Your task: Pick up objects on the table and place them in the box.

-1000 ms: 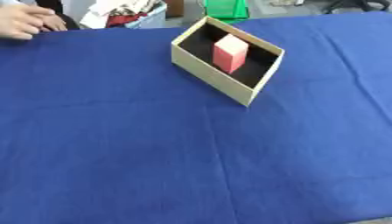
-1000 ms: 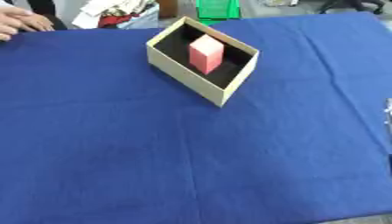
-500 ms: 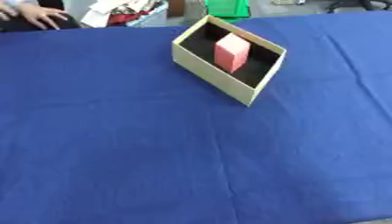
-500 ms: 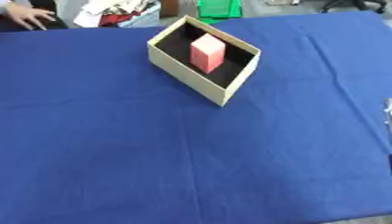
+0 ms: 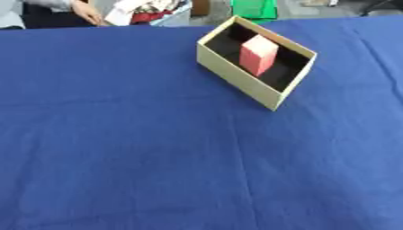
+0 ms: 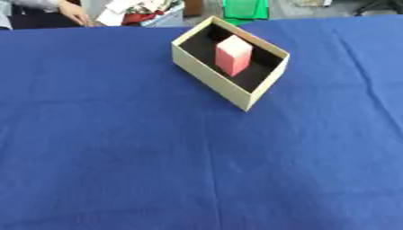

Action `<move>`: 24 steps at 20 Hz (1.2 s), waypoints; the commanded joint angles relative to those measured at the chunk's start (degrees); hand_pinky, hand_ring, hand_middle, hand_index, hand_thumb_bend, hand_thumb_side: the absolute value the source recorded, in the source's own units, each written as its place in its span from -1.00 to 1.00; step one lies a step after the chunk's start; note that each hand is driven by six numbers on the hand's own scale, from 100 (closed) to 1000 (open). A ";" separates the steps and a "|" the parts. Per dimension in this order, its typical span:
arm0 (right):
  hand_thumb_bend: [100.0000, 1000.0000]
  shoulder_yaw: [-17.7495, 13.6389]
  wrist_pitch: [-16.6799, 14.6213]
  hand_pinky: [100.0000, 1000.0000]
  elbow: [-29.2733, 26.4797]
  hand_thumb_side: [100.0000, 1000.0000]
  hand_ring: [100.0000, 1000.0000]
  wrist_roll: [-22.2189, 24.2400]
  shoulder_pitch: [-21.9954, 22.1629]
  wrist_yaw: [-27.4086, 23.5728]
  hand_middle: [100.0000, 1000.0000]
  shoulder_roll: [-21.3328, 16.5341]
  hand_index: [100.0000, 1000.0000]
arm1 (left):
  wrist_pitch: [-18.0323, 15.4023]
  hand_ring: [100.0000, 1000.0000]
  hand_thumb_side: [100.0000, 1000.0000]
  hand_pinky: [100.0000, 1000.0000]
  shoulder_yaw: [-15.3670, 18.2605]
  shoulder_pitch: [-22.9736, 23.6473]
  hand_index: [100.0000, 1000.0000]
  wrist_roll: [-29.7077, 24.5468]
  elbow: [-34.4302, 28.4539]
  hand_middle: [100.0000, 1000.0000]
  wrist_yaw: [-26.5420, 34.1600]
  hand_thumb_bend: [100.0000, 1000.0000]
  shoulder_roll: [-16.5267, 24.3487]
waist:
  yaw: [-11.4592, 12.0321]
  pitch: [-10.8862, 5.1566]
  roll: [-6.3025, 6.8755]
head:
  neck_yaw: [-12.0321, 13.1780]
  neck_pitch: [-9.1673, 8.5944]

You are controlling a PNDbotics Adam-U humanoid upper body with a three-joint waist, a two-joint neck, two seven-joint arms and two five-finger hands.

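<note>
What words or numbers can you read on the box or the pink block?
None can be read. The box has plain tan walls, the pink block inside it is bare, and the blue cloth carries no print. The jumble beyond the table's far edge is too blurred to read.

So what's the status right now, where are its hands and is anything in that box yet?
Neither hand in view. Pink block standing inside the tan box, on the blue tablecloth. Nothing else visible on the cloth, nothing in the way.
</note>
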 commanded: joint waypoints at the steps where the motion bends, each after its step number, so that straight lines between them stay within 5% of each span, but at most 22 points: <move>1: -1.00 -0.62 0.00 0.46 -0.95 0.67 0.46 -0.28 -0.33 0.41 0.57 -1.70 0.53 | -0.26 0.38 0.77 0.52 0.51 -0.06 0.81 -0.15 -1.17 0.41 0.12 -0.92 0.62 | 0.21 -1.01 -0.07 | 0.88 -0.24; 24: -1.00 -0.69 0.15 0.46 -0.95 0.68 0.47 -0.34 -0.03 0.43 0.57 -1.70 0.53 | -0.25 0.36 0.77 0.53 1.19 0.44 0.81 -0.02 -1.17 0.40 -0.04 -0.92 0.05 | 0.54 -1.16 -0.27 | 3.39 -0.78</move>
